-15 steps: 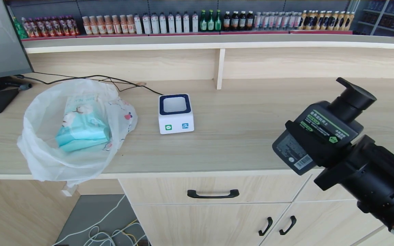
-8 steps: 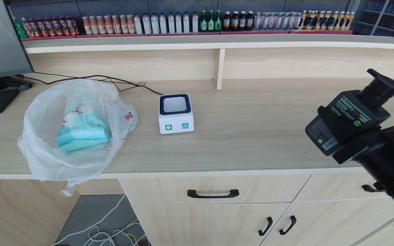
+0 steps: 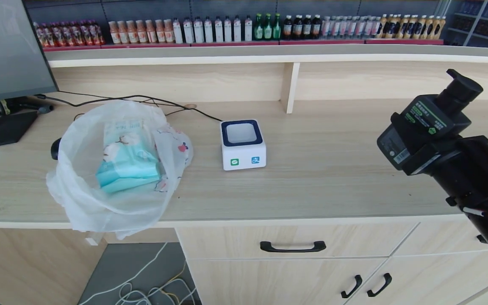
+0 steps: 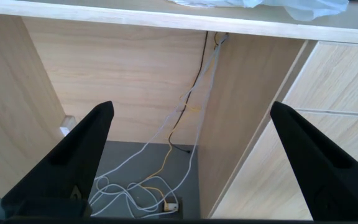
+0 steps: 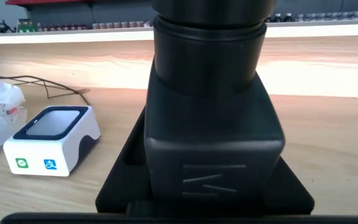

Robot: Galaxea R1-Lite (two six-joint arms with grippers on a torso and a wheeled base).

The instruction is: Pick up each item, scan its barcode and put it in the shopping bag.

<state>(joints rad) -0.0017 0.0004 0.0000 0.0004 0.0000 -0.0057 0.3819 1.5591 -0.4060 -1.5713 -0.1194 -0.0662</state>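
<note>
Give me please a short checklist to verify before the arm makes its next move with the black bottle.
1. Hold of the right gripper on the black bottle: ok.
2. Barcode in plain sight: ok.
3. Barcode over the scanner window: not ok; the bottle is off to the scanner's right.
4. Counter between bottle and scanner free: ok.
5. Shopping bag mouth open: ok; a tissue pack lies inside.
6. Bottle already scanned: cannot tell.

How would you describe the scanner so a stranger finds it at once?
Look at the long wooden counter. Near its middle, right of the white plastic bag, stands the scanner. It is the only small white cube, with a dark blue frame around its top window.
</note>
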